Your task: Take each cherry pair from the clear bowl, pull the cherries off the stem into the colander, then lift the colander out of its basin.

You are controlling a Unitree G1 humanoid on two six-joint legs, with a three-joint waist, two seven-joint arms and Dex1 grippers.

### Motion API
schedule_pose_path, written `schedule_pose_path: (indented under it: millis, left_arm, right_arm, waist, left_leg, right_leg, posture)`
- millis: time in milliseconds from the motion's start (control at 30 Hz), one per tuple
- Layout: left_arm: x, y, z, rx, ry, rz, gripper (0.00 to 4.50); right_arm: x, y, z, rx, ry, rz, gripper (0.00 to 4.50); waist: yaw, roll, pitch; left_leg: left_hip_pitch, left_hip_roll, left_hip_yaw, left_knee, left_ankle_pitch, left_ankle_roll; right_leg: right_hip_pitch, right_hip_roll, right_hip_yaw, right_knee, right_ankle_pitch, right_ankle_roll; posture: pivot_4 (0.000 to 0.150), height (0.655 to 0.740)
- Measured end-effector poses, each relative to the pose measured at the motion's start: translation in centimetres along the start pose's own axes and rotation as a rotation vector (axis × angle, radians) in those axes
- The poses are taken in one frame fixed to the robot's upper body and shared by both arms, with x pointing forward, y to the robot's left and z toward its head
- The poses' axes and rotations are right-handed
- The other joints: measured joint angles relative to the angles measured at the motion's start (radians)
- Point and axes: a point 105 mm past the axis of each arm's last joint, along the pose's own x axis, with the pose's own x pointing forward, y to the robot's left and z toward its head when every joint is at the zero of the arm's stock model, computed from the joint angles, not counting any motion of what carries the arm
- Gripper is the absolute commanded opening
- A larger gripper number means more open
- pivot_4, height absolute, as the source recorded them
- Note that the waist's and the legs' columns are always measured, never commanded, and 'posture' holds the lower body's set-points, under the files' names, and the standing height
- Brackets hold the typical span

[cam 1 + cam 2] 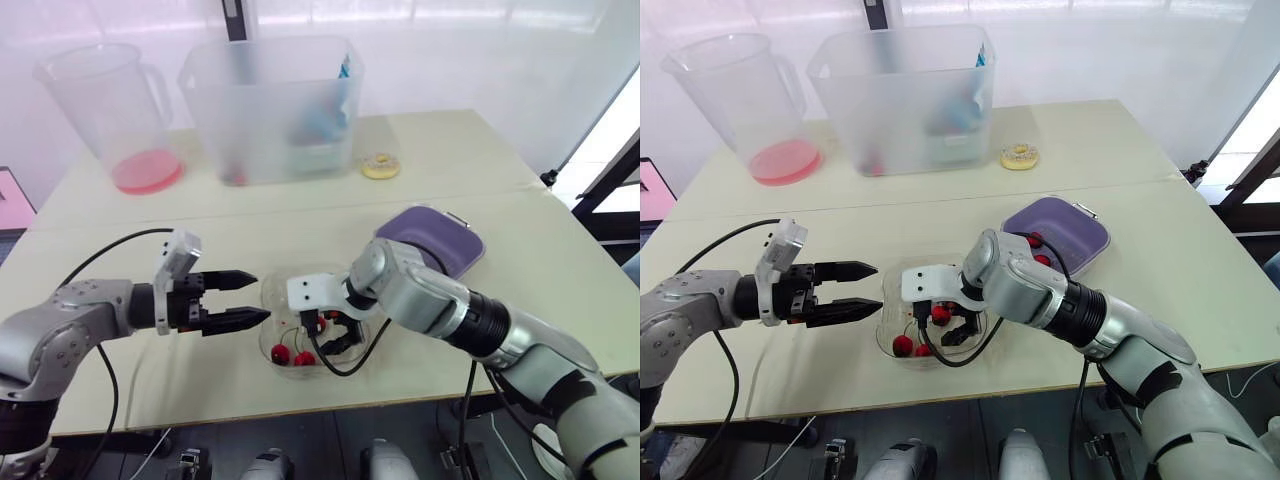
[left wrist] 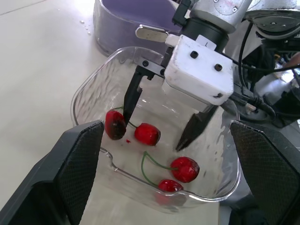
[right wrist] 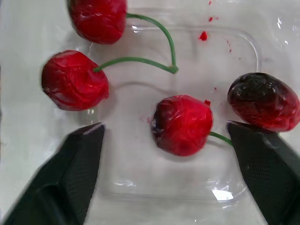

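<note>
The clear bowl (image 2: pixel 86 91) sits near the table's front edge and holds two stemmed cherry pairs. My right gripper (image 1: pixel 328 335) reaches down into it, open. Its fingers straddle the pair made of a bright red cherry (image 3: pixel 182 124) and a dark cherry (image 3: pixel 265 101), with the red one between them. The other pair (image 3: pixel 75 79) lies apart in the bowl. My left gripper (image 1: pixel 260 297) is open and empty, level with the bowl's left rim and pointing at it. The purple colander (image 1: pixel 1070 235) in its basin stands just right of the bowl, with cherries (image 1: pixel 1037 240) inside.
At the back of the table stand a clear pitcher (image 1: pixel 115 110) with a pink bottom, a large translucent tub (image 1: pixel 275 105) and a small yellow ring (image 1: pixel 380 165). The bowl lies close to the table's front edge (image 1: pixel 300 410).
</note>
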Motion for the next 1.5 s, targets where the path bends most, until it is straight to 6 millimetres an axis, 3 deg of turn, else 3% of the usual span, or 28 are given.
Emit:
schedule_pose_path:
  millis: [167,200,500,800,1067,1200,1500]
  left_arm:
    - [0.0,0.0,-0.1,-0.002,0.002,0.002,4.50]
    - [0.0,0.0,-0.1,-0.002,0.002,0.002,4.50]
    - [0.0,0.0,0.0,0.001,0.001,0.002,4.50]
    - [0.6,1.1,1.7,-0.020,-0.088,0.006,4.50]
    - [2.1,2.6,5.4,-0.140,-0.274,-0.034,4.50]
    - [2.6,3.5,7.2,-0.201,-0.305,-0.037,4.50]
    - [5.0,3.4,7.2,-0.358,-0.231,-0.106,4.50]
  right_arm:
    - [0.1,0.0,0.0,-0.007,0.002,-0.003,0.78]
    - [0.1,-0.1,0.0,-0.009,0.002,-0.004,0.60]
    - [-0.8,-0.4,0.2,-0.124,-0.014,-0.024,0.60]
    - [-5.3,-1.4,1.7,-0.816,-0.060,-0.277,0.60]
    - [-7.3,-1.0,2.2,-1.342,-0.031,-0.420,0.60]
    - [-7.5,-1.0,2.2,-1.499,-0.030,-0.466,0.60]
    - [-7.7,-0.6,3.9,-1.674,-0.087,-0.528,0.60]
  waist:
    - [0.000,0.000,0.000]
    - [0.000,0.000,0.000]
    - [0.000,0.000,0.000]
    - [0.005,0.000,0.000]
    - [0.002,-0.001,0.000]
    - [-0.001,-0.001,0.000]
    - [-0.002,-0.001,0.000]
  left_leg:
    - [0.000,0.000,0.000,0.000,0.000,0.000]
    - [0.000,0.000,0.000,0.000,0.000,0.000]
    - [0.000,0.000,0.000,0.000,0.000,0.000]
    - [0.000,0.000,0.001,0.000,0.000,0.000]
    - [0.000,-0.001,0.001,0.001,0.000,0.000]
    - [0.000,-0.001,0.001,0.001,0.000,0.000]
    - [0.000,-0.003,0.001,0.002,0.000,0.000]
  right_leg:
    - [0.000,0.000,0.000,0.000,0.000,0.000]
    - [0.000,0.000,0.000,0.000,0.000,0.000]
    - [0.000,0.000,0.000,0.000,0.000,0.000]
    - [0.000,0.000,0.000,0.000,0.000,0.000]
    - [0.000,0.001,-0.001,0.001,0.000,0.000]
    - [0.000,0.001,-0.001,0.001,0.000,0.000]
    - [0.000,0.001,-0.001,0.001,0.000,0.000]
  posture:
    - [0.150,0.7400]
    - [0.150,0.7400]
    - [0.150,0.7400]
    - [0.150,0.7400]
    - [0.150,0.7400]
    - [0.150,0.7400]
    - [0.150,0.7400]
